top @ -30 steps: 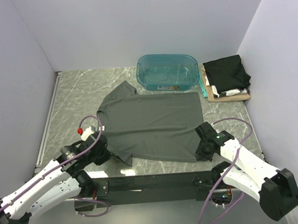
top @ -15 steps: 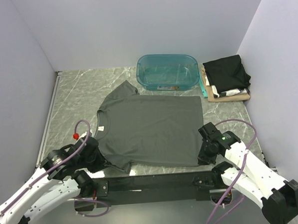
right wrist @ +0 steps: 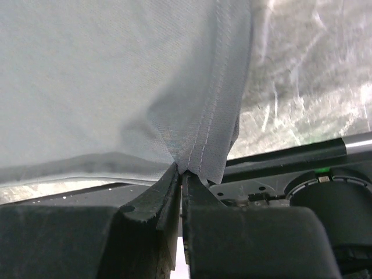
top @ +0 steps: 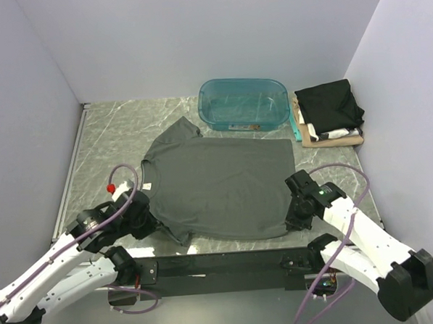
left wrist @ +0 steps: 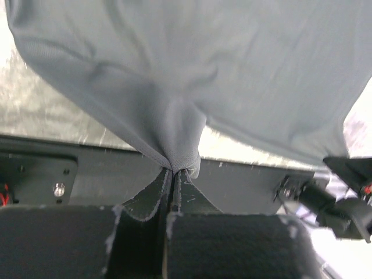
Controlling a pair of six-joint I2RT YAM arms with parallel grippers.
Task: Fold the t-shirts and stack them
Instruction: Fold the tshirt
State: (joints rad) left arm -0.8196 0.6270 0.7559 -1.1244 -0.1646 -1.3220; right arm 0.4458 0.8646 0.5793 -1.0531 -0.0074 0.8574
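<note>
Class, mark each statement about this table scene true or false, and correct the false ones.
1. The grey t-shirt lies spread out in front of the teal tub. True.
2. The left fingers hang open above it. False: they are shut on its cloth.
3. The right fingers pinch its hemmed edge. True.
4. The folded stack sits left of the tub. False: it sits to the tub's right.

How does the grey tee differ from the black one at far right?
The grey t-shirt lies spread open; the black t-shirt is folded. The left claw and right claw pinch the grey one's near edge; the black one tops a pile, untouched. Both are plain dark cloth.
</note>
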